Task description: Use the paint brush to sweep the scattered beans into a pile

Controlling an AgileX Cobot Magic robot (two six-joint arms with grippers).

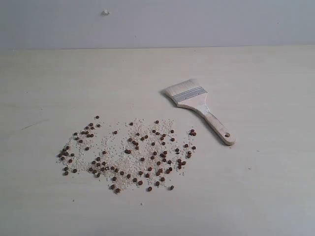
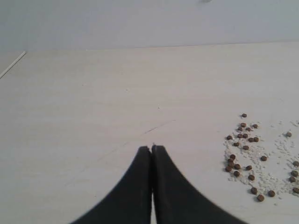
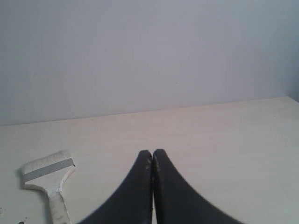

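Note:
Reddish-brown beans (image 1: pixel 129 152) mixed with pale grains lie scattered in a wide patch on the pale table. The paint brush (image 1: pixel 199 107) lies flat to their right, bristles toward the back wall, handle hole toward the front right. Neither arm shows in the exterior view. In the left wrist view my left gripper (image 2: pixel 152 148) is shut and empty, with the beans (image 2: pixel 246 157) off to its side. In the right wrist view my right gripper (image 3: pixel 152 152) is shut and empty, away from the brush (image 3: pixel 48 173). No pile has formed; the beans are spread out.
The light wooden table (image 1: pixel 266 196) runs back to a grey wall (image 1: pixel 197 22) with a small white mark on it. A thin scratch line (image 2: pixel 159 127) marks the tabletop beyond my left gripper.

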